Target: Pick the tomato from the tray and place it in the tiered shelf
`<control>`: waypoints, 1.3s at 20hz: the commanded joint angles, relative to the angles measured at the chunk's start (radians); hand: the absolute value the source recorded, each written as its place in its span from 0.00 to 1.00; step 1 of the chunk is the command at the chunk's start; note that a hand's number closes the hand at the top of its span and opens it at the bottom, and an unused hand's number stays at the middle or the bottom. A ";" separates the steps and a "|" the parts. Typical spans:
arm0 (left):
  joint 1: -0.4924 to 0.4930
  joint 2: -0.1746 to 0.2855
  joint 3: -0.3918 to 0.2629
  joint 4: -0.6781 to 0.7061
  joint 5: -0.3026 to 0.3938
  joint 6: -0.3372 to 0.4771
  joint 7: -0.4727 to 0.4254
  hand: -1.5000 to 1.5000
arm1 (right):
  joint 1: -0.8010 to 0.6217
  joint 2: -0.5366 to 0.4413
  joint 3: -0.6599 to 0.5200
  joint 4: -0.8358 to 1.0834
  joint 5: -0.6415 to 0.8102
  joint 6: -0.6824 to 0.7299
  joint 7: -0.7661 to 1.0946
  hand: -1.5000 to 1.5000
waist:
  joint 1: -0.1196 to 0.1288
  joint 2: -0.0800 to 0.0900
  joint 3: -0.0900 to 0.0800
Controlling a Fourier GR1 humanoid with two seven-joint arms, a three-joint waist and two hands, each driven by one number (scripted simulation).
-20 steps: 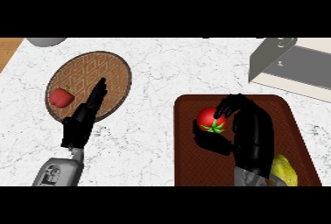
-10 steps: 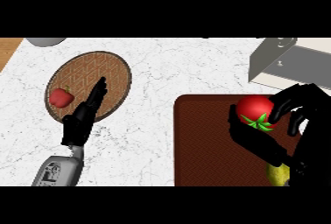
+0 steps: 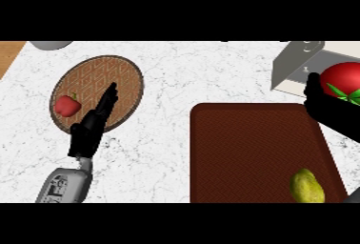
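Right hand (image 3: 329,113), black, at the right edge, is curled round the round red tomato with green stalk leaves (image 3: 343,79), thumb on its left side. The tomato is off the tray, past its far right corner, overlapping the near right part of the grey-white tiered shelf (image 3: 301,61); whether they touch is unclear. Dark red-brown rectangular tray (image 3: 249,152) holds one yellow-green oval fruit (image 3: 307,186) in its near right corner. Left hand (image 3: 93,126), fingers straight and holding nothing, lies over the near edge of a round brown woven plate (image 3: 105,78). On the plate's left: a small red pepper (image 3: 67,105). Markings on the grey left forearm (image 3: 63,183) are too small to read.
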 commanded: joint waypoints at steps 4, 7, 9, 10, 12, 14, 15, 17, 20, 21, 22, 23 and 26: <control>0.037 0.006 0.008 -0.021 -0.007 -0.016 -0.018 0.50 | -0.079 -0.089 -0.185 0.088 -0.059 0.031 -0.024 1.00 | 0.002 0.001 0.000; 0.031 -0.004 0.009 -0.019 0.001 -0.021 -0.007 0.50 | -0.228 -0.167 -0.275 0.208 -0.095 0.044 -0.043 1.00 | 0.006 0.001 0.000; 0.084 -0.022 -0.024 -0.093 -0.024 -0.007 0.015 0.50 | -0.116 -0.136 -0.194 0.101 -0.030 0.033 -0.015 1.00 | 0.004 0.000 0.000; -0.016 -0.024 -0.001 -0.052 -0.019 0.003 0.068 0.50 | -0.203 -0.212 -0.296 0.166 -0.113 0.071 -0.057 1.00 | 0.000 0.000 0.000; 0.008 -0.025 0.006 0.040 -0.035 -0.001 -0.042 0.50 | -0.168 -0.239 -0.319 0.173 -0.139 0.057 -0.095 1.00 | -0.002 0.001 0.000; -0.037 -0.037 0.023 0.058 -0.026 0.006 -0.014 0.50 | -0.224 -0.241 -0.293 0.269 -0.117 0.026 -0.089 1.00 | 0.001 0.002 0.000; 0.017 -0.012 0.025 0.031 -0.028 -0.012 -0.035 0.50 | -0.194 -0.272 -0.340 0.219 -0.169 0.038 -0.123 1.00 | 0.000 0.001 0.000; -0.038 -0.015 0.022 0.026 -0.025 -0.018 0.012 0.50 | -0.257 -0.334 -0.353 0.385 -0.137 -0.021 -0.184 1.00 | 0.005 0.004 0.000; 0.038 -0.014 0.019 -0.046 0.002 -0.046 0.012 0.50 | -0.198 -0.314 -0.298 0.398 -0.091 -0.085 -0.207 1.00 | 0.009 0.002 0.000; 0.018 0.008 0.048 -0.002 -0.008 -0.042 -0.023 0.50 | -0.219 -0.355 -0.317 0.377 -0.108 -0.019 -0.194 1.00 | 0.004 0.002 0.000; -0.032 -0.030 0.029 0.040 -0.034 -0.006 -0.032 0.50 | -0.165 -0.336 -0.328 0.444 -0.111 -0.128 -0.268 1.00 | 0.003 0.004 0.001; -0.011 -0.034 0.024 0.023 -0.024 -0.018 -0.004 0.50 | -0.186 -0.326 -0.305 0.457 -0.082 -0.142 -0.240 1.00 | 0.005 0.003 0.000; 0.065 -0.049 -0.006 -0.021 -0.041 -0.009 -0.035 0.50 | -0.178 -0.391 -0.373 0.585 -0.094 -0.209 -0.322 1.00 | 0.011 0.003 0.001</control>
